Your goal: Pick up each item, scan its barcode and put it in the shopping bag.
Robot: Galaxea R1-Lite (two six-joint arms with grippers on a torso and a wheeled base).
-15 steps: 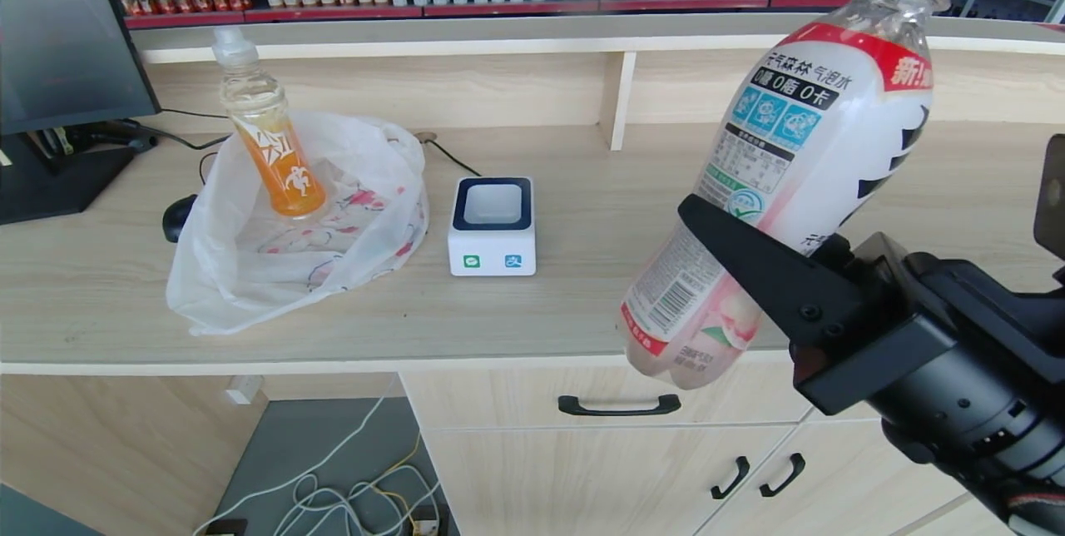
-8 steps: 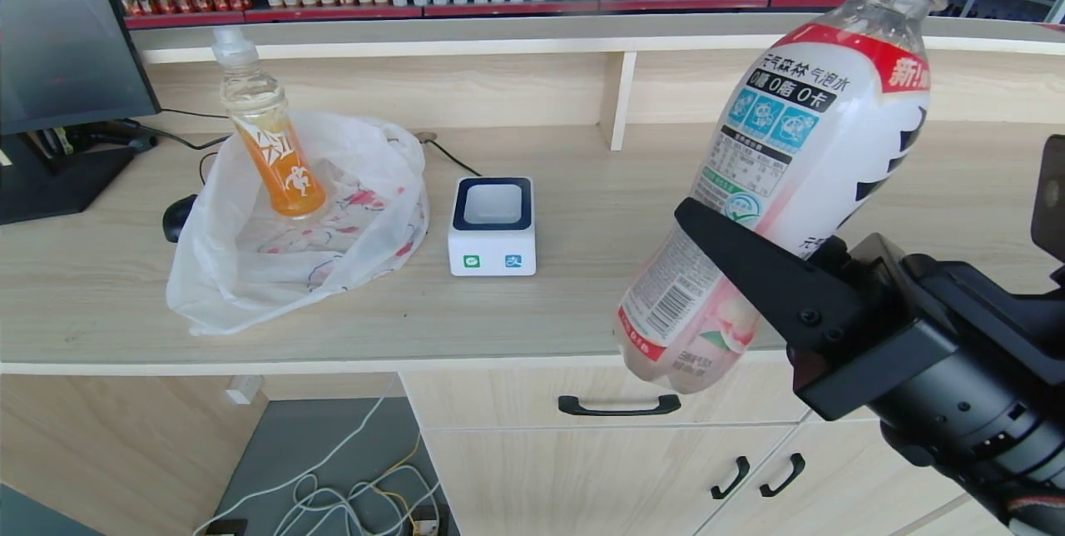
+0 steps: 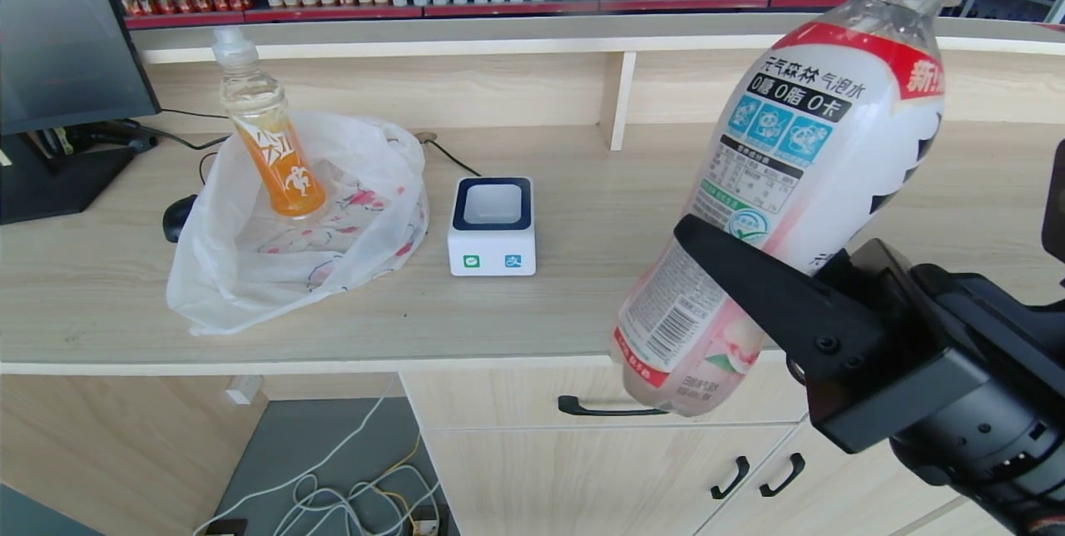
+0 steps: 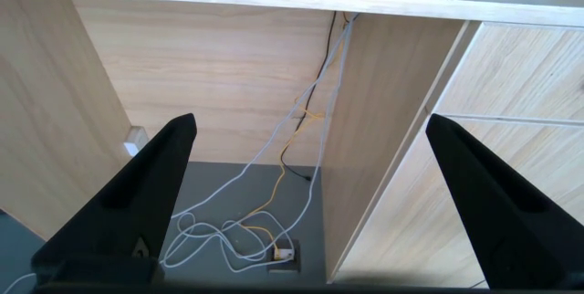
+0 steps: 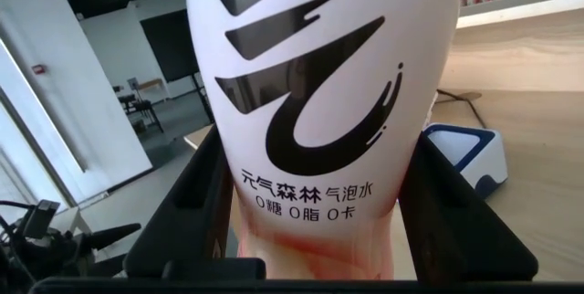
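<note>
Bottle of peach sparkling water (image 3: pixel 799 186) clamped in the right gripper (image 3: pixel 749 270), off the counter (image 3: pixel 582 303).

The gripper's 2 black fingers (image 3: pixel 732 270) press the lower half of the bottle from either side. The bottle is held in the air and tilted, with its cap up and its base toward the counter's front edge. Its barcode (image 3: pixel 670 315) is on the side turned toward the head camera. It is on the right of the white scanner (image 3: pixel 492 224) and well apart from it. Left of the scanner lies the white plastic shopping bag (image 3: pixel 250 270), with 1 orange drink bottle (image 3: pixel 270 145) upright inside. A black mouse (image 3: pixel 176 218) sits just beside the bag's far-left edge. The left gripper (image 4: pixel 310 203) hangs at about counter level with its fingers spread wide and nothing between them, over loose cables (image 4: pixel 237 230) on the floor.
</note>
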